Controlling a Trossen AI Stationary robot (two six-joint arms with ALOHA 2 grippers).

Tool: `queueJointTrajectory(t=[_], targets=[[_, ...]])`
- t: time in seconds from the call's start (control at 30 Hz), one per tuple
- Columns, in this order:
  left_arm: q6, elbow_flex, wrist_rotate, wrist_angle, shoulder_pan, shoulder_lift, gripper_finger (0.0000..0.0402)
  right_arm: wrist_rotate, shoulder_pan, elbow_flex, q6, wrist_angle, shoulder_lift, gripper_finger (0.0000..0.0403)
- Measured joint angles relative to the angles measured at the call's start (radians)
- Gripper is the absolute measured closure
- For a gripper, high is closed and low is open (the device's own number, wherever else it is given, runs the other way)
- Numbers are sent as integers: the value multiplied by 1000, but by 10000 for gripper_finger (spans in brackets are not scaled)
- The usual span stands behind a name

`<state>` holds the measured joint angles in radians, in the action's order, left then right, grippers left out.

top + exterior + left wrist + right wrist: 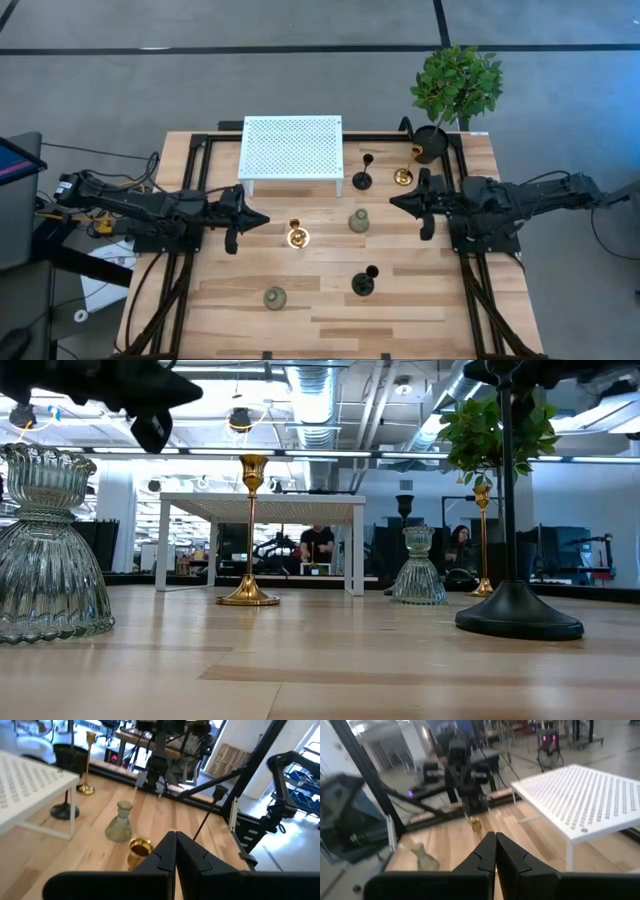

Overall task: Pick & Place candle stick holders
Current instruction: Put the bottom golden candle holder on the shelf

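Left gripper (262, 220), fingers pressed together and holding nothing, hovers above the worktop (320, 300); the nearest gold candle stick holder (297, 235) stands just beyond its fingertips. Spread the fingers before descending around its stem. Right gripper (395, 203) waits, fingers together.

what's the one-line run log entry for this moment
left gripper: shut, empty, beside gold candle holder | right gripper: shut, empty | six holders on table | white rack: bare
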<state>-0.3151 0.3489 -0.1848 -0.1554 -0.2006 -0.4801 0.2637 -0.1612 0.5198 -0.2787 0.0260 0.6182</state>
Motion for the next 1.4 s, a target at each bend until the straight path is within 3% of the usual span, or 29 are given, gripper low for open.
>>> queueJointTrajectory(t=[0.3, 1.4], targets=[[-30, 0, 92, 37, 0, 0, 396, 0, 0, 27, 1, 28, 44, 403], [-5, 0, 96, 16, 0, -12, 395, 0, 0, 27, -36, -13, 43, 403]])
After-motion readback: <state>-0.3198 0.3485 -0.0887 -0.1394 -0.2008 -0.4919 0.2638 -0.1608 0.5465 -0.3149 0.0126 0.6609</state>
